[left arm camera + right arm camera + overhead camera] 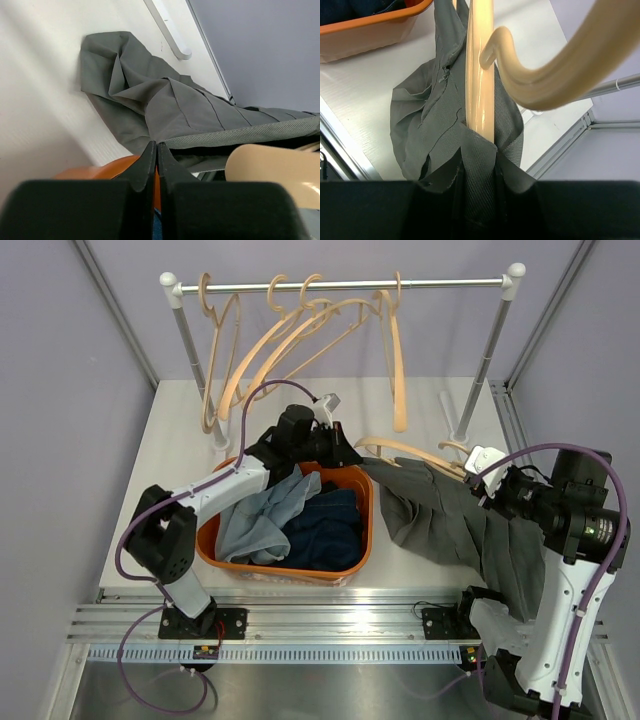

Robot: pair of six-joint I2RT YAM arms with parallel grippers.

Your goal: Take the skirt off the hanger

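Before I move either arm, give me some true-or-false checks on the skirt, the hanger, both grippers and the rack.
1. The skirt is still on the hanger. True.
2. The skirt lies inside the basket. False: it is held up above the table, right of the basket.
3. The right gripper is clamped on the hanger through skirt cloth. True.
4. The rack is bare. False: several spare hangers hang there.
5. The left gripper is wide open. False: it is shut at the skirt's edge.

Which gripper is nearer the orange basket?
Left. The left gripper sits over the far rim of the basket; the right gripper is off to its right, clamped on the skirt and hanger.
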